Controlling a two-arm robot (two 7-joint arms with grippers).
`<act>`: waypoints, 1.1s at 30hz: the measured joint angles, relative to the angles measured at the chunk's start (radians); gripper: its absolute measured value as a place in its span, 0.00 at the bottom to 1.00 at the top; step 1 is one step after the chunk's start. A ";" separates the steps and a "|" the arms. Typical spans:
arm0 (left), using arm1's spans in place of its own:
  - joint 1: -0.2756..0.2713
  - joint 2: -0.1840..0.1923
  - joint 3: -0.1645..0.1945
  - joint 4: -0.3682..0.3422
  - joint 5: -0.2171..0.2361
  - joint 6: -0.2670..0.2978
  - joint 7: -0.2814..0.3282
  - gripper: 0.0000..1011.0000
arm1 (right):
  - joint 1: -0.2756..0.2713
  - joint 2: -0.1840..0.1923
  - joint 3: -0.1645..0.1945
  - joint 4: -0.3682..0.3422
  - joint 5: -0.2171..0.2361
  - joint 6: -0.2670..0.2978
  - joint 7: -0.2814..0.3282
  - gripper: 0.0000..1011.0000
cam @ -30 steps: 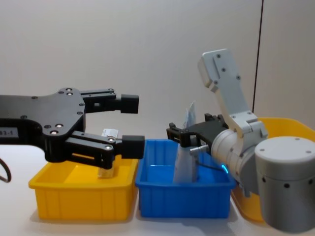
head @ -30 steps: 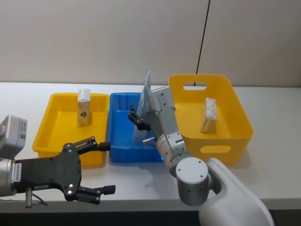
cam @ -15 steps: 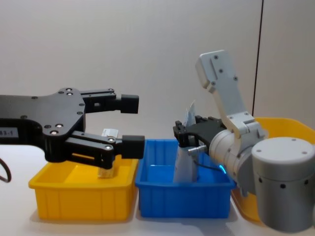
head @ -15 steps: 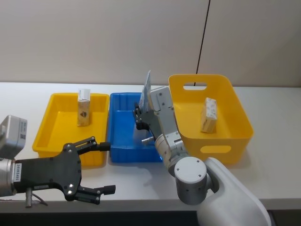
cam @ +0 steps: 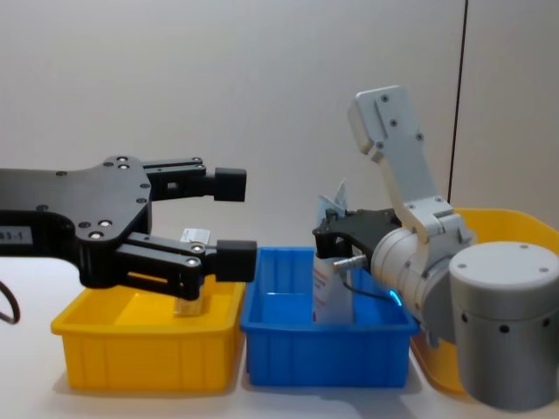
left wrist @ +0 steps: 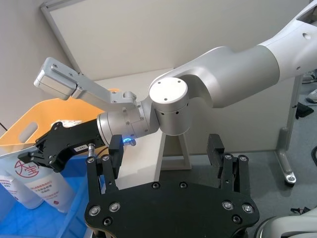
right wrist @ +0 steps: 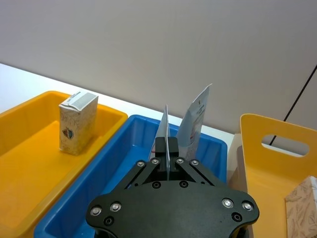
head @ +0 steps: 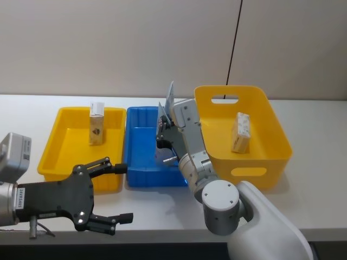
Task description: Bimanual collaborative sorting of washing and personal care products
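Two tubes stand in the blue tray (head: 142, 176). My right gripper (right wrist: 167, 145) is shut on the flat top end of the white red-lettered tube (cam: 329, 295), which stands upright in the tray. The pale blue tapering tube (right wrist: 195, 120) leans just behind it. One cream-grey carton (head: 96, 123) stands in the yellow tray (head: 54, 147) on the left. Another carton (head: 240, 131) stands in the yellow handled basket (head: 246, 162) on the right. My left gripper (head: 113, 190) hovers open and empty over the table's front left edge.
The three containers sit side by side across the white table (head: 303, 189), which ends at a plain wall behind. My right arm (head: 196, 162) reaches over the blue tray's front right corner. A black cable (head: 234, 43) hangs down the wall.
My right gripper's fingers, spread beside the tubes a second ago, have shut on the top of the white tube, which now stands more upright. The left gripper has not moved.
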 joint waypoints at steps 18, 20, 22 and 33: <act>0.000 0.000 0.000 0.000 0.000 0.000 0.000 0.99 | -0.016 0.004 0.022 -0.034 0.001 -0.001 0.026 0.00; 0.000 0.000 0.000 0.000 0.000 0.000 0.000 0.99 | -0.021 0.005 0.026 -0.045 0.005 -0.001 0.032 0.00; 0.000 0.000 0.000 0.000 0.000 0.000 0.000 0.99 | -0.025 0.005 0.029 -0.057 0.008 0.001 0.037 0.00; 0.000 0.000 0.000 0.000 0.000 0.000 0.000 0.99 | -0.067 0.016 0.051 -0.197 0.039 0.051 0.075 0.00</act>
